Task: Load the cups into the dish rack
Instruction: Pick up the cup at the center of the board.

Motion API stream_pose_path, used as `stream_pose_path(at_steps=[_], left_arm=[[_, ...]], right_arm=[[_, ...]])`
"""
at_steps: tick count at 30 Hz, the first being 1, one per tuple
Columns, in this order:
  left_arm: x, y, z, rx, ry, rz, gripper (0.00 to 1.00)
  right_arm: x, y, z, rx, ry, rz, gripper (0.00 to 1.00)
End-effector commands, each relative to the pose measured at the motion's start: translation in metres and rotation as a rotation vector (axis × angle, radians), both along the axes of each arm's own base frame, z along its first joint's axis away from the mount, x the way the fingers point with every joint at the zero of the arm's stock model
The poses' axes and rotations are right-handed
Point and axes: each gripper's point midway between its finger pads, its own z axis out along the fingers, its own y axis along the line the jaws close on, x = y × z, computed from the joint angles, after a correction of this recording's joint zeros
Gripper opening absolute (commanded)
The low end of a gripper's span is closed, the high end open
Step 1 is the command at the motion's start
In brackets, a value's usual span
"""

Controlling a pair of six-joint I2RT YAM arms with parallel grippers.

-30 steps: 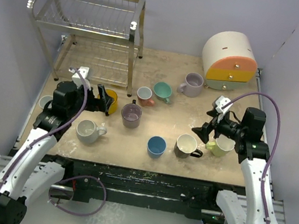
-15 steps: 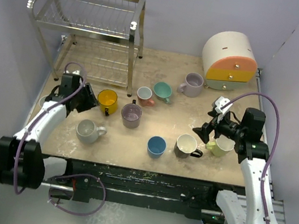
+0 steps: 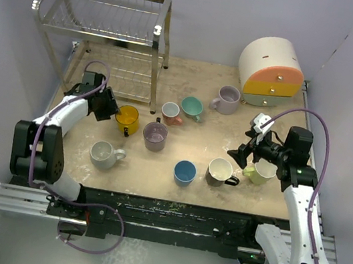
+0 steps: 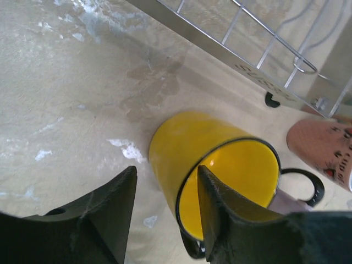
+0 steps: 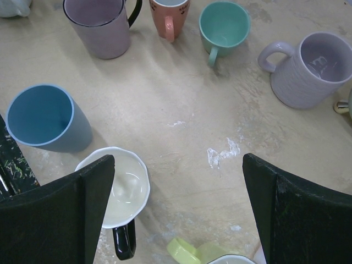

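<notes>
The top camera is looking down on the table (image 3: 204, 86) from high behind. The left wrist camera is hanging close over the yellow mug (image 4: 192, 148), facing the dish rack (image 4: 247, 69). The right wrist camera is gazing down from well right of that mug; all three are sharing the salmon mug (image 5: 169, 16).

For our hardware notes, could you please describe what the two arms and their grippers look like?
The left arm and right arm have white shells with black joints. The left gripper and right gripper each carry two broad, matte black fingers. A purple cable loops along each arm.
</notes>
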Motion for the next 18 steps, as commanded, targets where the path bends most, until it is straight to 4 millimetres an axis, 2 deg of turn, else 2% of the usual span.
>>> stream_pose_path(at_steps=[1, 4, 6, 10, 14, 18], left_arm=[[0.023, 0.004, -0.005, 0.01, 0.0, 0.015, 0.48], [0.026, 0.001, -0.014, -0.005, 0.02, 0.005, 0.37], [0.027, 0.001, -0.018, -0.006, 0.027, 0.003, 0.25], [0.025, 0.004, -0.012, 0.018, 0.017, -0.001, 0.04], [0.024, 0.011, 0.014, 0.062, -0.053, -0.005, 0.0], [0.019, 0.012, 0.055, 0.1, -0.176, -0.049, 0.0]], right_arm=[[0.006, -0.002, 0.004, -0.01, -0.037, -0.001, 1.0], [0.006, -0.002, 0.004, -0.013, -0.042, -0.002, 1.0], [0.006, -0.002, 0.004, -0.013, -0.041, -0.003, 1.0], [0.006, -0.002, 0.003, -0.013, -0.038, -0.002, 1.0], [0.006, -0.002, 0.003, -0.011, -0.036, 0.0, 1.0], [0.005, -0.002, 0.003, -0.01, -0.038, 0.001, 1.0]])
